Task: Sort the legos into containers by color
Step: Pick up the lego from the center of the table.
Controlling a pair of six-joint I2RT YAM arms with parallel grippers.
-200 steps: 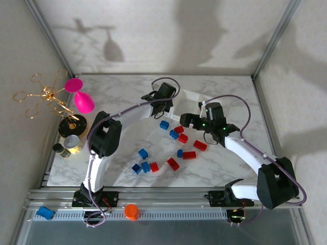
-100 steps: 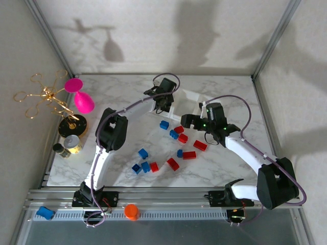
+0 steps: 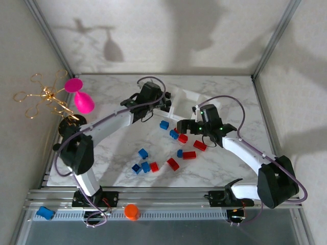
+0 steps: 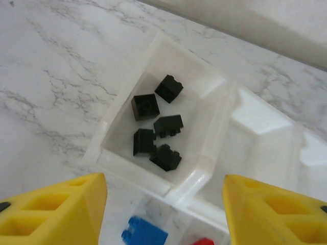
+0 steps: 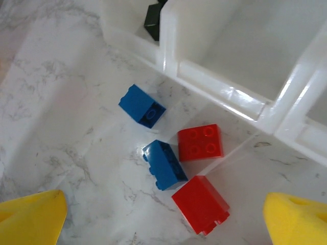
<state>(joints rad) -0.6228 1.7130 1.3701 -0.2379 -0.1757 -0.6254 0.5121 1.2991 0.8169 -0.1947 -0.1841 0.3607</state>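
The white tray (image 4: pixel 127 166) holds several black legos (image 4: pixel 145 106) in its left compartment, and the compartment beside it (image 4: pixel 265 127) looks bare. My left gripper (image 4: pixel 163 214) hovers open over the tray's near wall, nothing between its yellow fingers (image 4: pixel 56 212). A blue lego (image 4: pixel 144 232) lies just below it on the marble. My right gripper (image 5: pixel 163 219) is open above two blue legos (image 5: pixel 164 165) and two red legos (image 5: pixel 200 142) in front of the tray (image 5: pixel 219 89). From above, the left gripper (image 3: pixel 166 104) and right gripper (image 3: pixel 183 126) stand close together near the tray (image 3: pixel 190 95).
More blue legos (image 3: pixel 143 153) and red legos (image 3: pixel 172 164) are scattered on the marble toward the near edge. A pink goblet (image 3: pixel 82 99) and gold wire stand (image 3: pixel 48 97) sit at the left. An orange knob (image 3: pixel 132 211) rests on the front rail.
My left gripper has opened over the black compartment, and the left arm's elbow has swung far out to the left. My right gripper has shifted slightly over the bricks.
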